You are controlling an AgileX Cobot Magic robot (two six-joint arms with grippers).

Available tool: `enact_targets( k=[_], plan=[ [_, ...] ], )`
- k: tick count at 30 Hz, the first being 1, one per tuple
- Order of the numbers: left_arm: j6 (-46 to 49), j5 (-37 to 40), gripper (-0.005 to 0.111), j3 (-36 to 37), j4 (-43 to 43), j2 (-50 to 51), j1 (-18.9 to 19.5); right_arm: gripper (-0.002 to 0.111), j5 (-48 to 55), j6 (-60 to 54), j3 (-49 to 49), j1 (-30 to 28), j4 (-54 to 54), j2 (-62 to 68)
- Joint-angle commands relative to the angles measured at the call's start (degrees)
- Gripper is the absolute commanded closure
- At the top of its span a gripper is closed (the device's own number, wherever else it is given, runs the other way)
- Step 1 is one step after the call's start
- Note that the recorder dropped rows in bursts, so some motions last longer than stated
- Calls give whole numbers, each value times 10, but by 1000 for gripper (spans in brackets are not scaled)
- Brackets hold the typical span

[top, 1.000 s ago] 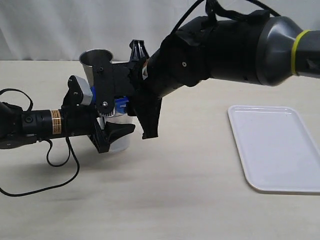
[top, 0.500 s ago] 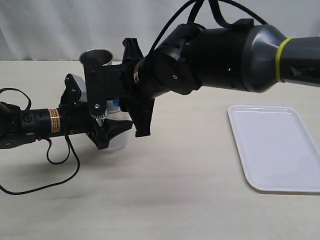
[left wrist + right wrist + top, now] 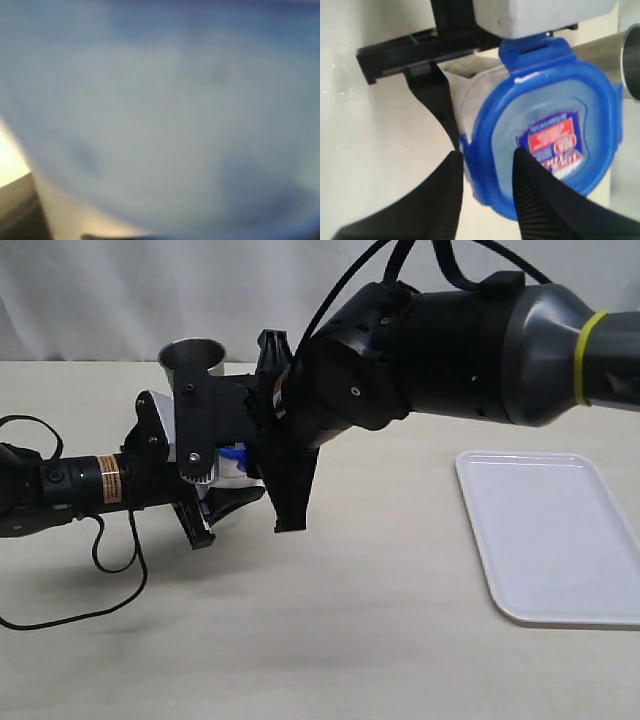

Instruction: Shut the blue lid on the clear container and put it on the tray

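Note:
The blue lid (image 3: 545,135) with its red-and-blue sticker sits on the clear container (image 3: 465,95); in the exterior view only a bit of the lid (image 3: 234,453) shows between the arms. My right gripper (image 3: 487,155) reaches across from the right (image 3: 270,490) and is shut on the lid's rim, one finger on the lid's top and one outside its edge. My left gripper (image 3: 222,485) holds the container (image 3: 230,476) from the side. The container's wall (image 3: 160,110) fills the blurred left wrist view. The white tray (image 3: 550,535) lies far right.
A tapered steel cup (image 3: 192,355) stands just behind the container, and its wall (image 3: 620,55) shows beside the lid. A black cable (image 3: 110,570) loops on the table under the left arm. The left gripper's black finger (image 3: 432,95) runs along the container.
My right gripper's jaws have narrowed onto the lid's edge and the right gripper has stayed almost in place. The left gripper keeps its hold on the container.

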Motion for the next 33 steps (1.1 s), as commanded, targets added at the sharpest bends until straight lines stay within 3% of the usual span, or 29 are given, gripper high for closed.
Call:
enact_targets(
  k=[1, 4, 11, 20, 33],
  plan=[
    [62, -94, 107, -10, 30, -16, -12, 66, 9, -18, 9, 3, 66, -32],
    [85, -88, 107, -13, 33, -16, -12, 55, 7, -23, 9, 3, 79, -65],
    [234, -99, 107, -13, 78, -16, -12, 55, 18, 5, 6, -12, 82, -109],
    [243, -85, 107, -13, 95, -16, -12, 58, 54, -81, 4, -33, 196, -79],
    [226, -95, 107, -13, 95, -16, -13, 65, 56, -95, 4, -31, 198, -10]
  ],
)
